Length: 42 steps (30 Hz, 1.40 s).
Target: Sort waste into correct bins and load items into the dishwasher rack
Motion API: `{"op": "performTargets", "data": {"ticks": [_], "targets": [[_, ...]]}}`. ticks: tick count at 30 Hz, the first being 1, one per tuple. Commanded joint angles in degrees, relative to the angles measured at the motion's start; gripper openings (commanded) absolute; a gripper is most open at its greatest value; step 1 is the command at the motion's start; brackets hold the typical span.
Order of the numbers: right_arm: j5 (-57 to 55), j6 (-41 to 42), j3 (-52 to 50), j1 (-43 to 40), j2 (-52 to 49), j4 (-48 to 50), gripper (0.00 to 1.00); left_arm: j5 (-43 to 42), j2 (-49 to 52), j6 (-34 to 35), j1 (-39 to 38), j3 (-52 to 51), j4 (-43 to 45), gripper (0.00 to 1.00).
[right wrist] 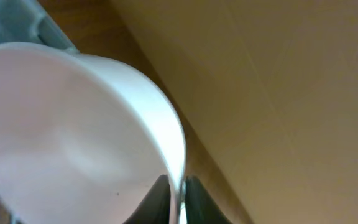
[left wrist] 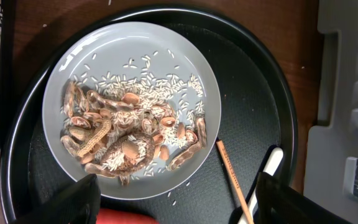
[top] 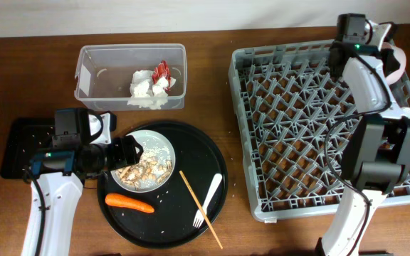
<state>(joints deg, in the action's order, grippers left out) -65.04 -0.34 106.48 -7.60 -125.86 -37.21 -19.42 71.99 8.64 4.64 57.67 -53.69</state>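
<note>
Right gripper [right wrist: 178,199] pinches rim of perhaps a bowl [right wrist: 73,137]; left gripper [left wrist: 182,204] gapes wide over plate [left wrist: 166,53].

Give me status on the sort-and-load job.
Done: napkin in the tub. In hand: right hand pinches the rim of a white vessel at the rack's far corner; left hand hangs open over the plate. Left: scraps, carrot, fork, plate.

We count one rack [top: 297,128] and one tub [top: 91,71]. Trays, two: one round tray [top: 216,167], one small tray [top: 20,142]. One plate [top: 159,141], one heap of scraps [left wrist: 123,143], one carrot [top: 129,203], one fork [top: 208,200], one chopstick [top: 191,190]. One napkin [top: 146,91], one wrapper [top: 162,70], one bowl [right wrist: 73,124]. The rice grains [left wrist: 154,81] are too many for us to count.
</note>
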Motion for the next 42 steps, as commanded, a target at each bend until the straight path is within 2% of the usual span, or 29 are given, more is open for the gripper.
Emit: {"op": "performTargets", "data": {"ticks": [1,3,4,7,9,12,13,18,20,22,24,28,34,35,37,40,42], "targets": [[-0.09,0.31,-0.48,2.43,-1.11,-0.31,0.21,0.39,-0.22,-0.37,0.31,0.17,0.46,0.8],[0.33,0.33,-0.46,4.28,-1.11,-0.83,0.47,0.39,-0.22,-0.37,0.31,0.17,0.9,0.8],[0.63,0.33,-0.46,4.96,-1.11,-0.87,0.52,0.39,-0.22,-0.37,0.31,0.17,0.98,0.8],[8.66,0.33,-0.46,4.9,-1.11,-0.68,0.54,0.39,-0.22,-0.37,0.31,0.17,1.07,0.8],[9.14,2.47,-0.46,5.53,-0.37,-2.21,0.54,0.39,-0.22,-0.37,0.31,0.17,1.62,0.8],[16.79,7.56,-0.44,5.22,6.03,-6.64,0.39,0.37,-0.22,-0.35,0.31,0.17,2.19,0.8],[24.24,10.8,-0.44,3.43,9.99,-9.29,0.37,0.37,-0.22,-0.35,0.31,0.17,2.19,0.8],[44.04,17.25,-0.44,-11.93,13.33,-16.74,0.38,0.37,-0.22,-0.37,0.31,0.17,2.14,0.8],[56.19,18.05,-0.44,-19.02,13.31,-16.26,0.38,0.37,-0.22,-0.35,0.31,0.17,1.97,0.8],[62.9,18.03,-0.46,-25.44,12.76,-15.93,0.38,0.35,-0.22,-0.35,0.31,0.17,1.97,0.8],[63.41,18.03,-0.46,-27.74,11.17,-16.35,0.38,0.35,-0.22,-0.35,0.31,0.17,1.97,0.8],[68.13,18.01,-0.46,-27.23,8.39,-14.64,0.38,0.35,-0.22,-0.35,0.31,0.17,1.92,0.8],[68.3,18.01,-0.46,-26.69,4.79,-11.82,0.38,0.35,-0.22,-0.35,0.28,0.17,1.79,0.8],[68.28,18.01,-0.46,-26.21,4.28,-11.78,0.35,0.35,-0.22,-0.35,0.28,0.17,1.77,0.8],[68.26,18.01,-0.44,-25.29,3.89,-11.76,0.04,0.35,-0.22,-0.35,0.28,0.17,1.75,0.8],[65.9,17.97,-0.39,-25.4,7.72,-11.15,0.04,0.35,-0.22,-0.35,0.28,0.17,1.75,0.8],[53.29,11.37,-0.39,-22.67,15.5,-10.29,0.04,0.35,-0.22,-0.35,0.31,0.17,1.77,0.8]]}}
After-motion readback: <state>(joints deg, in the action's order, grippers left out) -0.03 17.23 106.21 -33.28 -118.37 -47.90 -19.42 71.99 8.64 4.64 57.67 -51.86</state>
